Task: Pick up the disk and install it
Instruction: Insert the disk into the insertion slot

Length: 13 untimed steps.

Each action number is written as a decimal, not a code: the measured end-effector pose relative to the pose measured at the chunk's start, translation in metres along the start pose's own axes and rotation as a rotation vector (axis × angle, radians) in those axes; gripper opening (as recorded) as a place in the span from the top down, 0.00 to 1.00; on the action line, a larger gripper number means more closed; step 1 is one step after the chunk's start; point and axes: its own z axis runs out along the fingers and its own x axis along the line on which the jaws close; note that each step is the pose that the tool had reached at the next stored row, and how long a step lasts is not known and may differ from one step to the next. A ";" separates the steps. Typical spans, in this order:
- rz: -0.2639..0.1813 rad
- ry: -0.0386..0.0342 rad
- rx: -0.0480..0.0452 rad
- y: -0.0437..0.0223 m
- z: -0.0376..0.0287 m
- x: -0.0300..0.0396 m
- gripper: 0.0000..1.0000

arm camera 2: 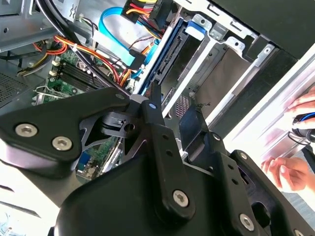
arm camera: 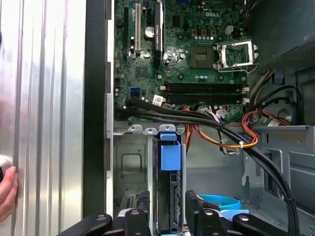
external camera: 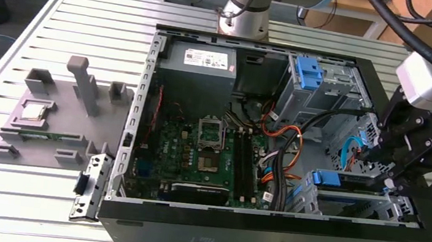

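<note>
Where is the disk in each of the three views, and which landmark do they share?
Exterior view: the disk lies in the cage at the exterior view's right.
Second wrist view: the disk, edge-on, beside the blue cable.
First wrist view: the disk, edge-on, its blue tab toward the motherboard.
Shared landmark: the orange cables.

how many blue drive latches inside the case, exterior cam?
2. One blue latch sits toward the exterior view's right of the power supply. The second blue latch is right next to the gripper. More may be hidden.
</note>
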 end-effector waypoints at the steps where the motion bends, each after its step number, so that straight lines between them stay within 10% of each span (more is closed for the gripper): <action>1: 0.000 0.0000 0.0028 0.0013 0.0010 -0.0003 0.58; 13: -0.001 -0.0004 0.0164 0.0052 0.0079 -0.0006 0.58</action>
